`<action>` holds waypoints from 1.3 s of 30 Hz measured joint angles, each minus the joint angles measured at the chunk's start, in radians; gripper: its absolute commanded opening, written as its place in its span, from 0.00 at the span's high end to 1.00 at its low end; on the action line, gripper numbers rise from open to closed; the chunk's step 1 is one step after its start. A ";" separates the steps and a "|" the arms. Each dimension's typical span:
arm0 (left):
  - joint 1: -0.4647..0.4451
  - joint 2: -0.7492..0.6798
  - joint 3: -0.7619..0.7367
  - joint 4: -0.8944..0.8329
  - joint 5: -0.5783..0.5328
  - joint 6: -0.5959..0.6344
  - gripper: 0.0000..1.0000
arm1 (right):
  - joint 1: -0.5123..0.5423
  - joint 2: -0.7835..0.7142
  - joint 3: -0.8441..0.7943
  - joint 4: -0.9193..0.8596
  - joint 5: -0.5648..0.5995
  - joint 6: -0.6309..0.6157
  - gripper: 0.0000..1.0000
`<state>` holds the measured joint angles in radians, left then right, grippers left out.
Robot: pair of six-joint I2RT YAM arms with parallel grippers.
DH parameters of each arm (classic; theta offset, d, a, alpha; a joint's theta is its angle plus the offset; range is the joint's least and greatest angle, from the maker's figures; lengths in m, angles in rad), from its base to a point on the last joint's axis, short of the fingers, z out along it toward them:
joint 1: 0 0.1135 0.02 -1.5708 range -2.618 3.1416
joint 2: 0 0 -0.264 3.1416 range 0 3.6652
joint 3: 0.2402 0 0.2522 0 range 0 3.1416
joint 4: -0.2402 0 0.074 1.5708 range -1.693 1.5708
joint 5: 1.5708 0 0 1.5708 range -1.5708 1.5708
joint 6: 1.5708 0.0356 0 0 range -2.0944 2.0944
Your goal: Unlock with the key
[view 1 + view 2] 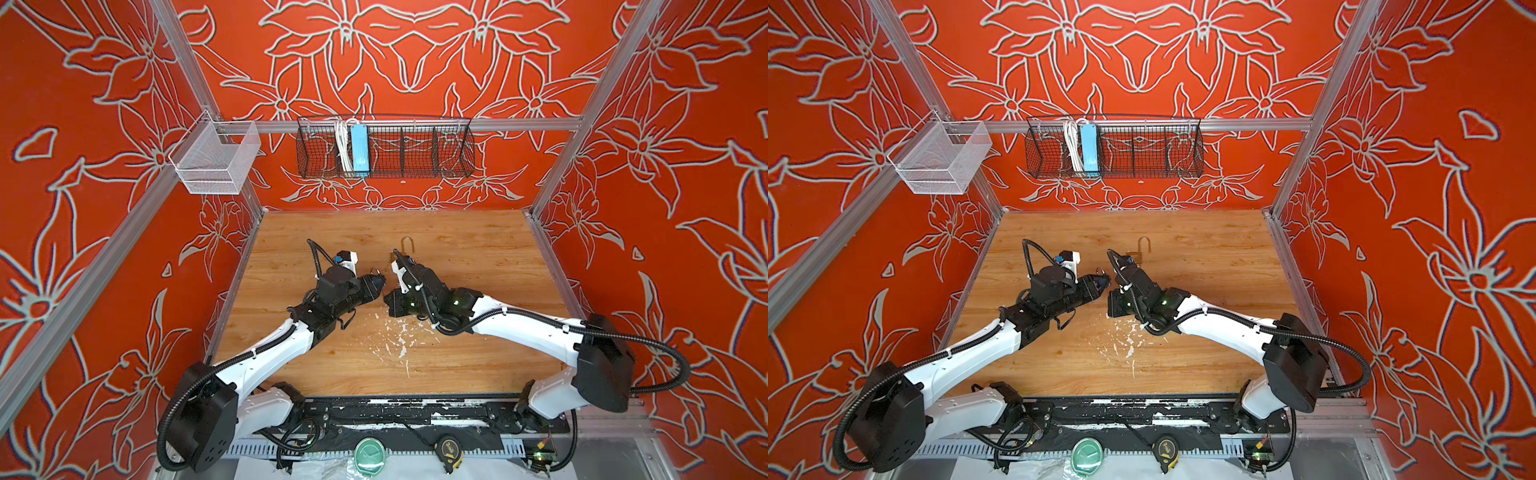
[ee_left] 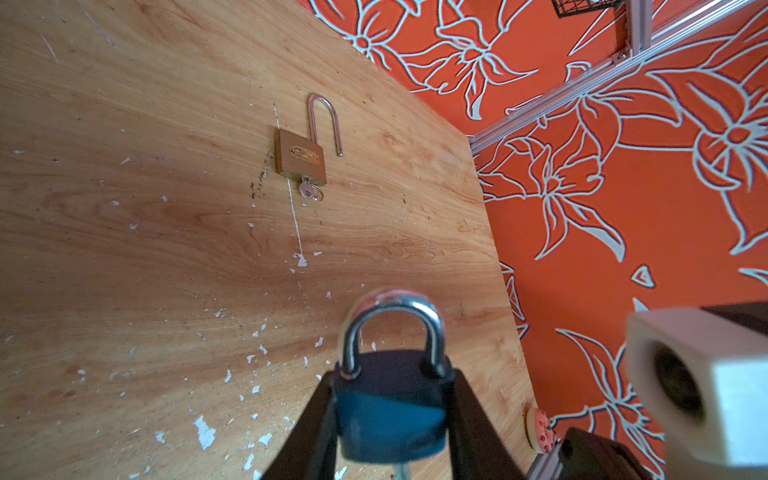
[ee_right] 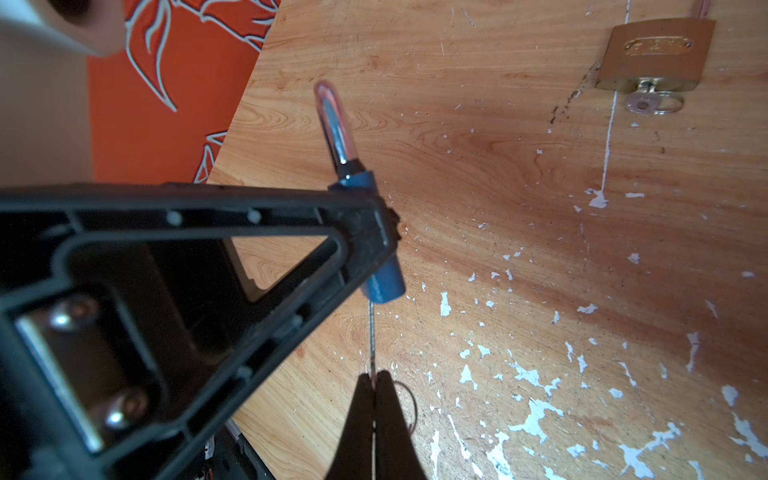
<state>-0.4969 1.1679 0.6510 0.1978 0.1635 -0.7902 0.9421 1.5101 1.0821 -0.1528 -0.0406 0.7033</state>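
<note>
- Gripping the blue padlock (image 2: pixel 390 411) by the sides of its body with the left fingers (image 2: pixel 311 424), set partway apart to the body's width.
- Holding it up off the counter (image 1: pixel 478 257), over the middle; both shackle legs seated in the body, so judged locked.
- Pinching the key (image 3: pixel 372 336) with the right fingers (image 3: pixel 357 424), pressed fully together on its head, blade seen edge-on and running up to the lock's underside.
- Cannot tell whether seated to full depth in the keyway.
- Step in hand, as judged: key at or in the keyway, turn not yet made.
- Next move calls for pushing home if short, then rolling the right wrist about the blade's line while bracing the body against the twist.
- Risk of the thin head slipping in the pinch.
- Leaving alone the brass padlock (image 2: pixel 301 158), flat on the counter nearer the far edge, shackle sprung open, its own key in place.
</note>
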 measured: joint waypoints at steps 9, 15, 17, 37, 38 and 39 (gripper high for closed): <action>0.000 0.000 0.006 0.001 0.026 0.008 1.00 | -0.011 0.005 0.000 0.000 -0.002 0.000 1.00; 0.002 0.000 0.008 0.004 0.032 0.020 1.00 | -0.024 -0.001 -0.005 0.003 -0.013 0.000 1.00; 0.001 0.000 0.009 0.004 0.038 0.024 1.00 | -0.026 -0.010 -0.013 0.005 -0.013 0.000 1.00; 0.002 0.014 0.015 0.025 0.058 0.035 1.00 | -0.038 -0.048 -0.051 0.054 -0.047 0.012 1.00; 0.002 0.014 0.015 0.025 0.059 0.035 1.00 | -0.038 -0.048 -0.051 0.055 -0.046 0.012 1.00; 0.003 0.014 0.015 0.026 0.060 0.035 1.00 | -0.038 -0.048 -0.051 0.057 -0.046 0.013 1.00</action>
<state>-0.4942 1.1816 0.6662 0.2234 0.2234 -0.7547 0.9043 1.4620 1.0309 -0.0959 -0.0868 0.7158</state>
